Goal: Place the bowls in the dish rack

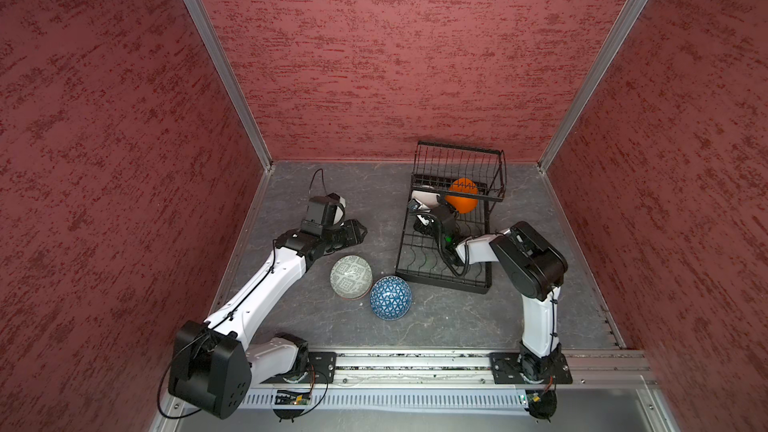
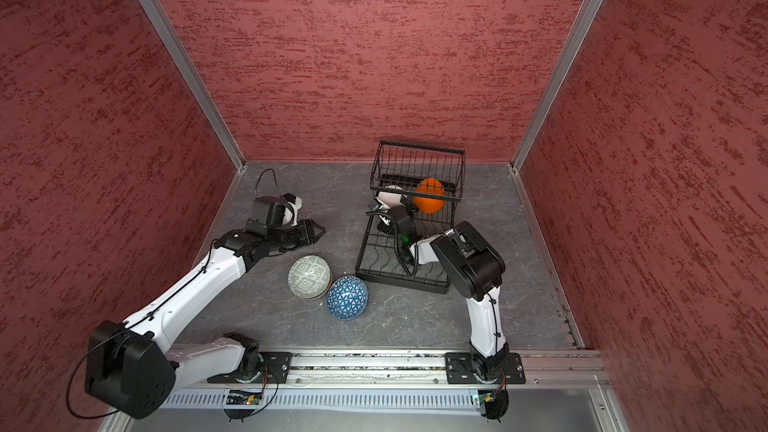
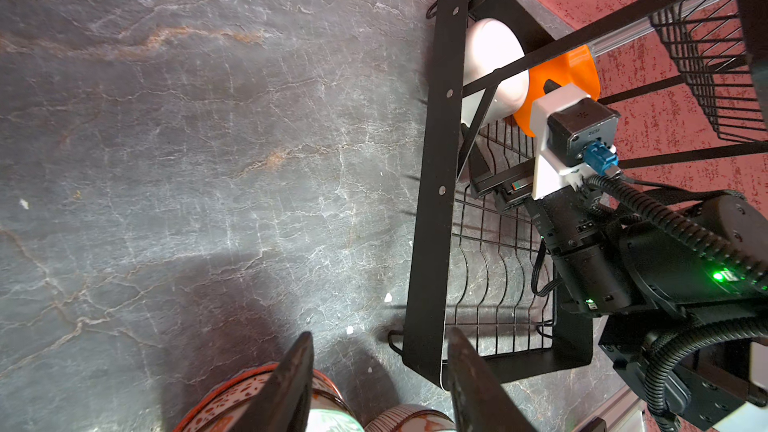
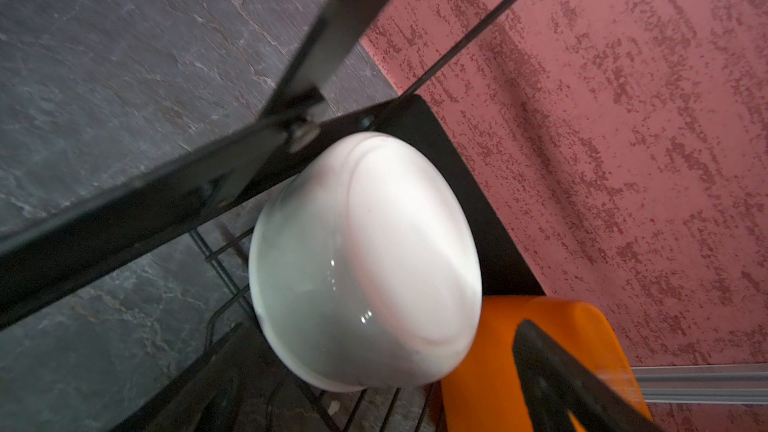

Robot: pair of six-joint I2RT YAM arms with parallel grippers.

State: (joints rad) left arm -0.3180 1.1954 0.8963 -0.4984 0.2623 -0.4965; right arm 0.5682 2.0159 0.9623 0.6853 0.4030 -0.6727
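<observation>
I'm hovering L pincer (image 1: 362,229) half-open, empty; grey-green bowl (image 1: 351,271) is sitting on table (image 1: 436,317) just base-side of it, well apart from R pincer (image 1: 422,214), gaping wide in dish rack (image 1: 440,282) by white bowl (image 1: 426,197).

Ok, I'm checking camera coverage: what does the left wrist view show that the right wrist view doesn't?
Only the left wrist view: the left gripper, open, a red-rimmed speckled ceramic bowl beyond it, and the right arm reaching into the rack. Only the right wrist view: the ringed underside of the plain white round bowl, close up. Both: that white bowl, the plain orange bowl, the black wire dish rack and the grey stone tabletop.
</observation>
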